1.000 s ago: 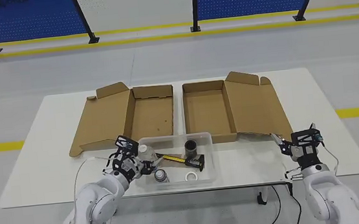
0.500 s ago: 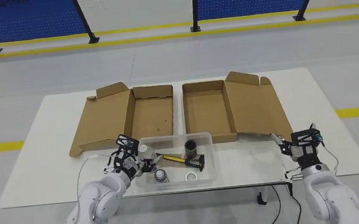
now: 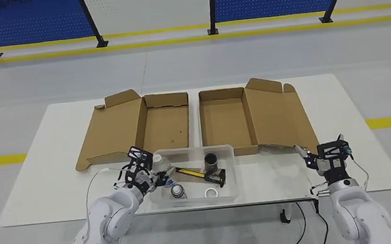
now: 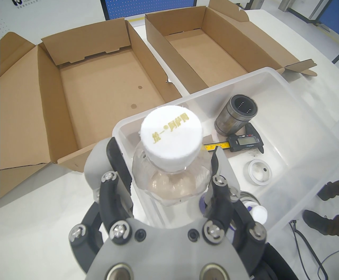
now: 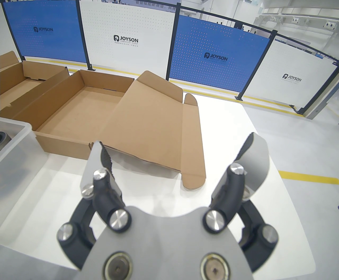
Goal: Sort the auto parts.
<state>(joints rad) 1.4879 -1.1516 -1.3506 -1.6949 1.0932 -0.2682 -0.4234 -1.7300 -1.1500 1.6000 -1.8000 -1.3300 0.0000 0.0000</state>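
The left pincer [image 4: 164, 155] is spread around one white-capped bottle [image 4: 170, 132] at the corner of one clear bin [image 4: 288, 84]. Beyond its fingertips in the bin lie one metal cylinder [image 4: 235, 115], one caliper [image 4: 246, 141] and one white ring [image 4: 259, 171], and another part [image 4: 258, 213] beside its finger is mostly hidden. Two open cardboard boxes [image 4: 106, 87] [image 4: 206, 53] stand farther ahead on the desk [image 5: 233, 148], above which the right pincer [image 5: 174, 151] hangs released, jaws spread.
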